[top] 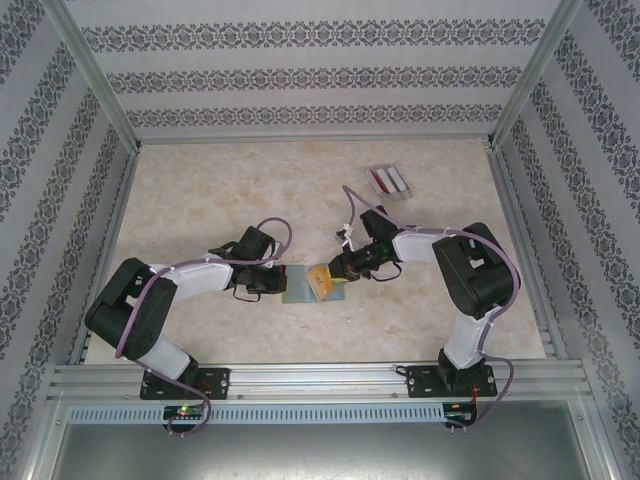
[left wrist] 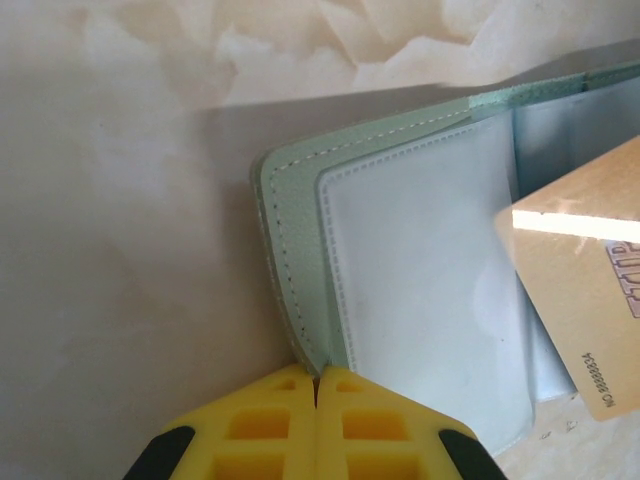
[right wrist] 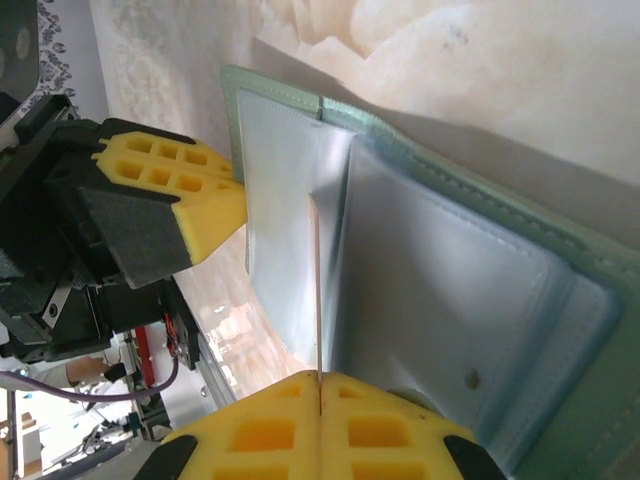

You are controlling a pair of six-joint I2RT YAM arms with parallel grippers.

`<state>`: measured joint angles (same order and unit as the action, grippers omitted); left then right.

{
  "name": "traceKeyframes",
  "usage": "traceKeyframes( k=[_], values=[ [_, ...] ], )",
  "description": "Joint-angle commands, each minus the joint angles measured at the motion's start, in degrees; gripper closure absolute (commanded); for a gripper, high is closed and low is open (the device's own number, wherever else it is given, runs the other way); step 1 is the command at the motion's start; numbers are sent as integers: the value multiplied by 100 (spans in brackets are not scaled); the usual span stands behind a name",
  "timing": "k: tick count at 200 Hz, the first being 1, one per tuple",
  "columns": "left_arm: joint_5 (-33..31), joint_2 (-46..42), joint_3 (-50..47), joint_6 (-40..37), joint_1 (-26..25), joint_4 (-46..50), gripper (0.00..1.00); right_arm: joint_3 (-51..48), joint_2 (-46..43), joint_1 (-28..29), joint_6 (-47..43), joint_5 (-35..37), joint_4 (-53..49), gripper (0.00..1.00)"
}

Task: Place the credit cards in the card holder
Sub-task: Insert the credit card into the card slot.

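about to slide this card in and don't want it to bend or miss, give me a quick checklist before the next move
1. Left gripper shut on the edge of the card holder: ok.
2. Card holder lying open with its clear sleeves exposed: ok.
3. Right gripper shut on the gold card, with the card seen edge-on between its fingertips: ok.
4. Card reaches over the open holder: ok.
5. Card's leading edge lined up with a sleeve opening: cannot tell.
6. Clear tray stands well away from the card holder: ok.
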<state>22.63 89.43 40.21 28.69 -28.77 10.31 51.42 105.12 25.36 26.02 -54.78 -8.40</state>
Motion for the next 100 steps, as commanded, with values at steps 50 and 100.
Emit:
traceKeyframes(
  k=[50,100],
  values=[
    [50,209,-137,15,29,-28,98,-127,193,295,846,530,935,99],
    [74,280,-176,41,29,-50,98,-523,0,397,1547,1216,1742,97]
  ],
)
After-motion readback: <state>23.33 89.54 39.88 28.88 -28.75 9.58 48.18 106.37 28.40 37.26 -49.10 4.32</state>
